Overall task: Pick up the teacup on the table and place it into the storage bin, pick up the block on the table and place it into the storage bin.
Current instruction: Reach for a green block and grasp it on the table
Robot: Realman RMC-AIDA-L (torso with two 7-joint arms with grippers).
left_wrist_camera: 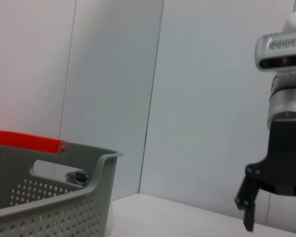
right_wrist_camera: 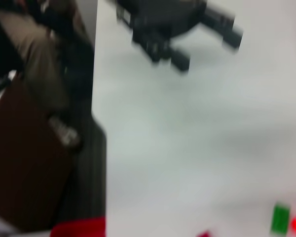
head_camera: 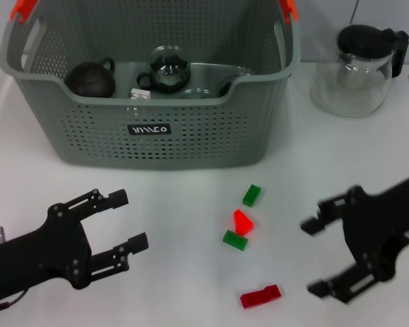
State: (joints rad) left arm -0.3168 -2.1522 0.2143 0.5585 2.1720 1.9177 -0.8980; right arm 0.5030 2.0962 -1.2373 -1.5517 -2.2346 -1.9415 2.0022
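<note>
1. The left gripper (head_camera: 119,221) hangs low over the white desk (head_camera: 177,272), jaws spread and empty, so it's probably free for a pick.
2. The grey-green perforated storage bin (head_camera: 150,139) sits at the back; dark teaware is half hidden inside, and I can't spot a teacup on the desk.
3. Small green and red blocks (head_camera: 243,222) lie mid-desk, near the right gripper (head_camera: 313,257), whose spread jaws face them.
</note>
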